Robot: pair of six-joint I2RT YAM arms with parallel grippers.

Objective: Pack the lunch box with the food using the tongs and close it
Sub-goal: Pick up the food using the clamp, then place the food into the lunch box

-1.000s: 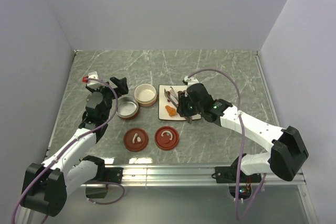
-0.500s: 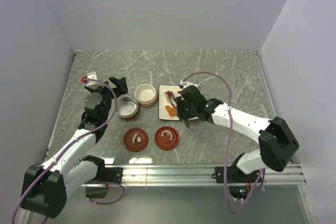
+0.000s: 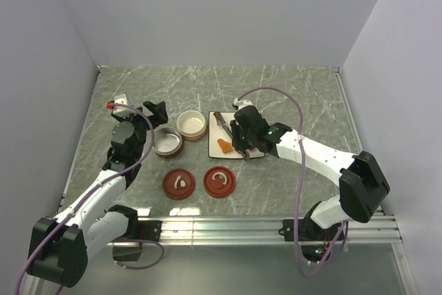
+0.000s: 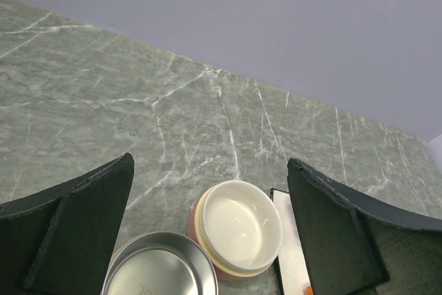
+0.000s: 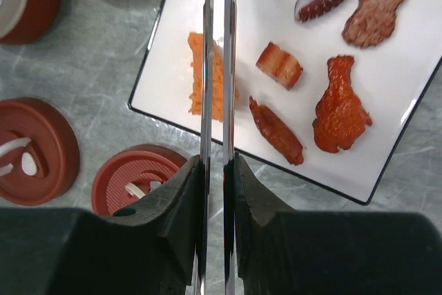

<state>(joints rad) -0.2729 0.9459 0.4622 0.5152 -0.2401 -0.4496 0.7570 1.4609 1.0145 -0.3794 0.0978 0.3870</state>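
Tongs (image 5: 207, 67) sit squeezed between the right jaws over the white plate (image 5: 262, 5); the left jaws gape wide, empty.

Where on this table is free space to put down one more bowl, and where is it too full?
Free: the table strip between back wall and the steel bowl, cream bowl and plate; also the far right corner, beyond the right arm. Crowded: the middle, where bowls, plate and both lids lie close.

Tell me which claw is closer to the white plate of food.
Right. The right claw hangs over the plate, gripping the tongs. The left claw sits open off to the plate's left, beyond the cream bowl.
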